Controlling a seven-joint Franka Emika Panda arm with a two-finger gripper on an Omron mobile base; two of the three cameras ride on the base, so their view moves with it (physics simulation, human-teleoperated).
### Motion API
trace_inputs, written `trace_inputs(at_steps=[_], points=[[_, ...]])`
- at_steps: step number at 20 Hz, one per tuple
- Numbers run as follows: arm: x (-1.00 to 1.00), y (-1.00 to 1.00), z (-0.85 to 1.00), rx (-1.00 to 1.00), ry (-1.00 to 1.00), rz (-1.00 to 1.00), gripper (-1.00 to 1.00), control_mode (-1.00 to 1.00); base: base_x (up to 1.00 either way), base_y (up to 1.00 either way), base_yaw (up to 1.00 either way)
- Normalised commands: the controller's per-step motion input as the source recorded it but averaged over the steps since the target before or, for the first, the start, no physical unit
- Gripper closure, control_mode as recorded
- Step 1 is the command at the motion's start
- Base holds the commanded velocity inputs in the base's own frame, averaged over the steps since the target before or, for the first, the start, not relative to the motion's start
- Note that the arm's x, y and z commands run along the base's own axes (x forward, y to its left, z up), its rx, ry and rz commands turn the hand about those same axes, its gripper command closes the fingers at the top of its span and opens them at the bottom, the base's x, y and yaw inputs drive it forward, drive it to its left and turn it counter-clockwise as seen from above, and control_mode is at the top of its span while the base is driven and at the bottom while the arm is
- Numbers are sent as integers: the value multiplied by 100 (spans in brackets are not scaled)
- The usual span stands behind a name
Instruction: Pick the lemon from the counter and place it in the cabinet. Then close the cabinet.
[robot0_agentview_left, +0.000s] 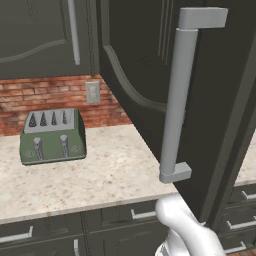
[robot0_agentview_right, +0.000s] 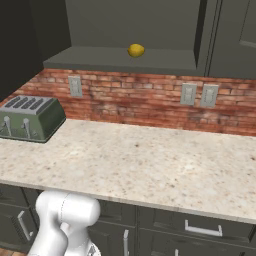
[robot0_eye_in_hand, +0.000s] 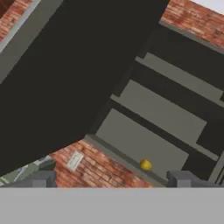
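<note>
A: We see the lemon (robot0_agentview_right: 135, 50) on the lowest shelf of the cabinet (robot0_agentview_right: 120, 59), near the shelf's front edge and roughly mid-width in the right base view. From the hand view we find the lemon (robot0_eye_in_hand: 145, 164) again, small and yellow, on that same bottom shelf, with two more bare shelves stacked beyond it.

B: And the door (robot0_agentview_left: 150, 75)? We see it swung open toward us in the left base view, dark with an arched raised panel, its long grey handle (robot0_agentview_left: 178, 100) running nearly upright down the near face.

A: Agreed, the cabinet stands open. Below it we have the counter (robot0_agentview_right: 150, 160), beige and speckled, with the toaster (robot0_agentview_right: 29, 117) at its far left against the brick wall (robot0_agentview_right: 140, 102). Three outlets are set in that brick.

B: What of the gripper (robot0_eye_in_hand: 111, 180)? We see its two dark fingertips (robot0_eye_in_hand: 41, 179) low in the hand view, set far apart with nothing between them, so we call it wide and empty.

A: Yes, and the lemon sits apart from those tips, deeper in the scene. Dark drawers (robot0_agentview_right: 200, 227) with short handles run under the counter.
</note>
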Motion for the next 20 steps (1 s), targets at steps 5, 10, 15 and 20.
trace_inputs(at_steps=[5,10,15,20], points=[[-63,80,0,-18,-6,0,-100,-100,0,0,0],[-7,74,-23,-22,-4,0,-100,-100,0,0,0],[-12,76,-23,-27,-15,0,-100,-100,0,0,0],[3,49,-5,-27,-27,-3,-100,-100,0,0,0]])
